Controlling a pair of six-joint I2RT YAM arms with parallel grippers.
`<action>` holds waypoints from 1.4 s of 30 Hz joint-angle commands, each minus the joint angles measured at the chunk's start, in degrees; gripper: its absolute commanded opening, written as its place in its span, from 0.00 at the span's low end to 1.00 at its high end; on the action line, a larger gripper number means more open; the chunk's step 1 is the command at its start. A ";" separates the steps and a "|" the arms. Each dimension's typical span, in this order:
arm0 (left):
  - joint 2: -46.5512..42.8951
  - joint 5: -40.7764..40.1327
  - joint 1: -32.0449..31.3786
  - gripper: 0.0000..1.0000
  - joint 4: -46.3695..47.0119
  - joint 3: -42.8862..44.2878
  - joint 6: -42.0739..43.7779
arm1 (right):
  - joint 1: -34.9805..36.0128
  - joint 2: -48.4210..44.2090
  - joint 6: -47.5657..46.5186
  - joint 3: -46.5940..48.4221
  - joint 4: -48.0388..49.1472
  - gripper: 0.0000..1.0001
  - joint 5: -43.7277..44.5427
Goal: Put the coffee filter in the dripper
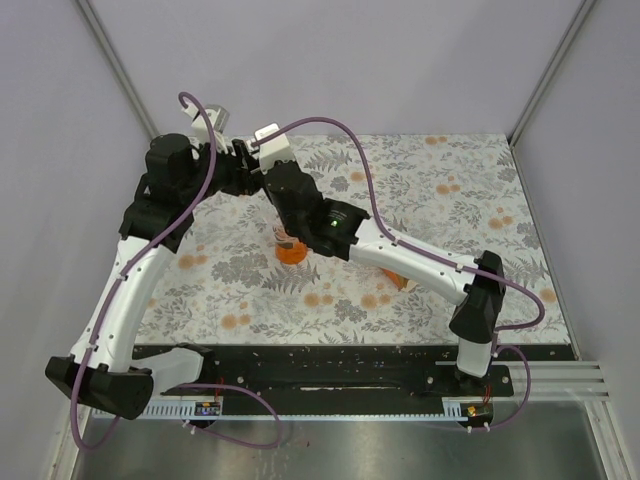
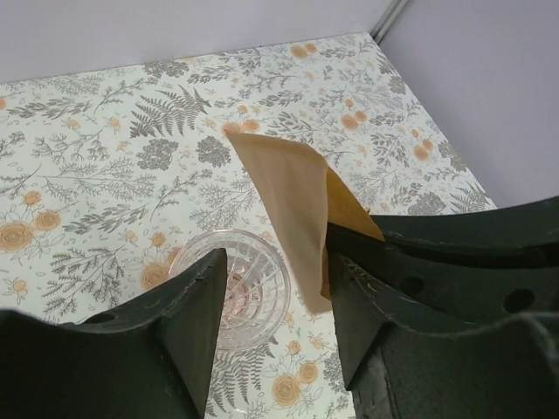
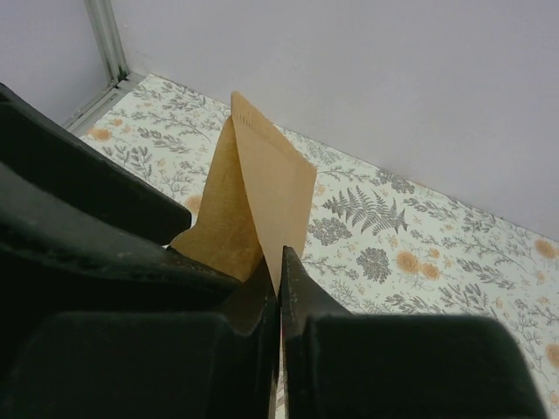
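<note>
The coffee filter [image 3: 262, 188], a thin light-brown paper cone, is pinched at its lower edge by my right gripper [image 3: 279, 257], which is shut on it. In the left wrist view the filter [image 2: 293, 196] hangs in the air between the open fingers of my left gripper [image 2: 278, 253], close to the right finger [image 2: 367, 305]. The dripper [image 2: 236, 288] stands on the table below, seen from above as a clear ribbed funnel, slightly left of the filter's lower end. In the top view both grippers meet at the back left [image 1: 255, 165], and the dripper's orange base [image 1: 290, 250] shows under the right arm.
The floral tablecloth [image 1: 440, 200] covers the table. Grey walls close the back and both sides. A small orange-beige thing [image 1: 400, 280] peeks from under the right forearm. The right gripper's black body [image 2: 472, 253] fills the right of the left wrist view.
</note>
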 commanded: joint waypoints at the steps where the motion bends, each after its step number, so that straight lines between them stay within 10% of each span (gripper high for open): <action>1: 1.09 -1.00 0.02 0.52 5.01 0.02 -1.63 | 1.42 1.51 -0.55 2.71 0.76 0.00 -0.05; 10: -0.84 -5.83 0.02 0.25 4.48 -2.80 4.43 | 1.16 -1.91 -2.22 -1.07 3.48 0.00 1.71; 24: -1.46 -0.47 -0.07 0.36 7.12 -4.91 5.75 | 1.07 -2.88 0.15 -1.42 2.60 0.00 -5.85; 30: -1.81 -5.29 -0.07 0.00 4.48 -4.12 10.05 | -0.24 -4.11 -1.07 -2.91 2.51 0.00 -1.12; 42: -3.66 -10.58 0.11 0.00 2.20 -4.38 17.80 | -3.32 -8.94 -4.15 -9.33 5.85 0.00 -2.14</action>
